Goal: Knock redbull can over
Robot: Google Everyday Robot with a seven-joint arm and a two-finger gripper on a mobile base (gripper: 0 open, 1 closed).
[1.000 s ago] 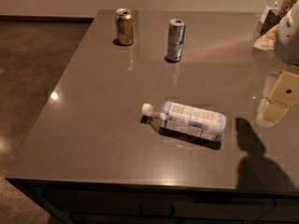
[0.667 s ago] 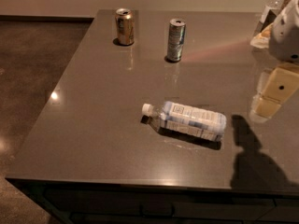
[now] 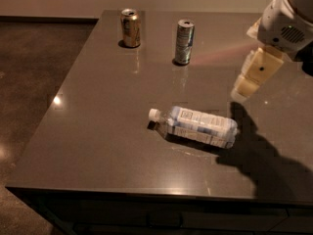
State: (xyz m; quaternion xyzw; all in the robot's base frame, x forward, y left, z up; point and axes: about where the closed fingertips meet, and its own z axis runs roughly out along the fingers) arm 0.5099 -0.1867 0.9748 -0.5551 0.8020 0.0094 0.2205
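Note:
The redbull can (image 3: 184, 41), slim with a silver and blue body, stands upright at the back middle of the dark table (image 3: 107, 111). My gripper (image 3: 243, 92) hangs at the right side of the table, to the right of the can and nearer the camera, well apart from it. It points down toward the table, just beyond the base end of the lying bottle. It holds nothing that I can see.
A wider gold can (image 3: 130, 28) stands upright at the back left of the table. A clear plastic bottle (image 3: 195, 126) with a white-blue label lies on its side in the middle, cap to the left. The floor lies beyond the table's left edge.
My arm and gripper have moved left and a little toward the back, further over the table. The cans and the bottle have not moved.

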